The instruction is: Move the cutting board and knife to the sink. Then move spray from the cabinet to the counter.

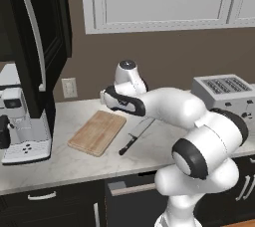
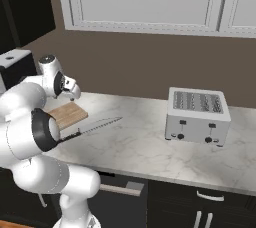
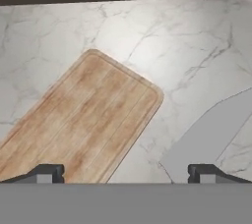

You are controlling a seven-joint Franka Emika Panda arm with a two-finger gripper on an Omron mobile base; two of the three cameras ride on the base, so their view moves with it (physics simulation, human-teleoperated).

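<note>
Above cutting board (image 3: 83,120), gripper (image 3: 125,171) wide open

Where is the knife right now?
The knife lies flat on the counter, just right of the cutting board in the left base view, with the toaster farther off to the right.

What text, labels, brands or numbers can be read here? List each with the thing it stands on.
None can be read.
The toaster has two dark knobs and small buttons on its front, with no legible marks.
The coffee machine has small dark dots on its panel, too small to read.
The cutting board, knife and counter bear no writing.
</note>
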